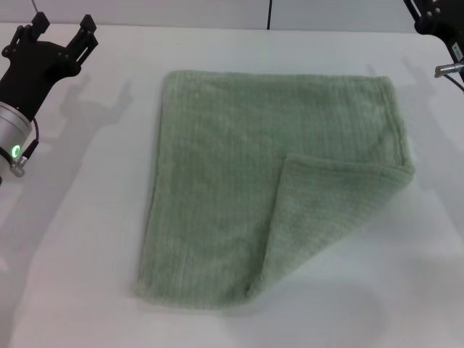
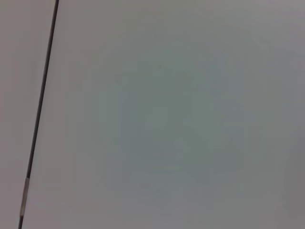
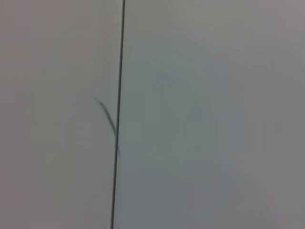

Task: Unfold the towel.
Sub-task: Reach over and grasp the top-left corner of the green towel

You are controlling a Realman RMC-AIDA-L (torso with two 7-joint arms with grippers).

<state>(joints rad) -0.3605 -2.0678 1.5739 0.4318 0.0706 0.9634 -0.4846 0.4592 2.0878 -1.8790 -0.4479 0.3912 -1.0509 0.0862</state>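
The pale sage-green towel (image 1: 225, 188) lies flat on the white table (image 1: 80, 239) in the head view. Its near right corner is folded back over the cloth as a triangular flap (image 1: 326, 210). My left gripper (image 1: 61, 29) is at the far left, raised above the table and well clear of the towel, fingers spread open and empty. My right arm (image 1: 438, 22) shows only partly at the far right top corner, away from the towel; its fingers are out of view. Neither wrist view shows the towel or any fingers.
A dark seam runs across the pale surface in the left wrist view (image 2: 40, 109) and in the right wrist view (image 3: 118, 114). The table's far edge (image 1: 217, 29) meets a grey wall.
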